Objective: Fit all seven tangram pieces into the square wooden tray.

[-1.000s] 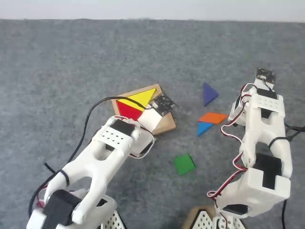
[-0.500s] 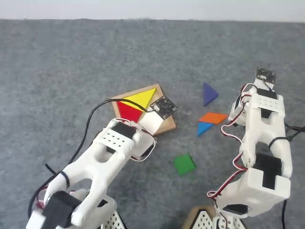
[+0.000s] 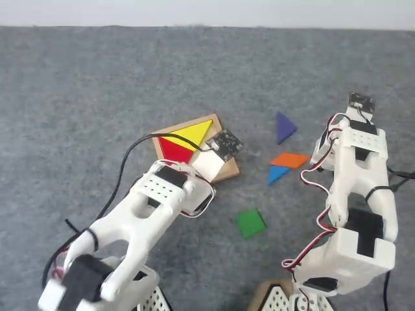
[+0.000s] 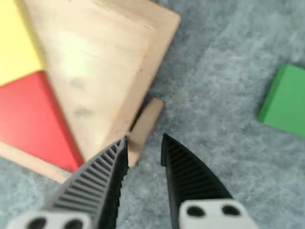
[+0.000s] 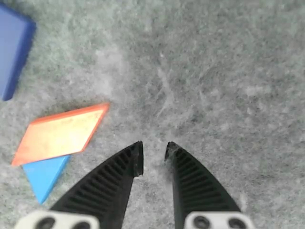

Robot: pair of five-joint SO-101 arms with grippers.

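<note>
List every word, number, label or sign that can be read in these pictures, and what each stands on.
No text can be read.
The wooden tray, the green square and the orange parallelogram are plain.
The circuit board on the left arm's wrist has marks that are too small to read.

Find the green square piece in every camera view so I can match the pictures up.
High view: green square on the grey mat between the arms, nearer the camera than the wooden tray.
Left wrist view: green square cut by the frame edge, across bare mat from the tray's corner.
Right wrist view: looks at the orange parallelogram instead.
Shared landmark: the tray's corner, in the high and left wrist views.
</note>
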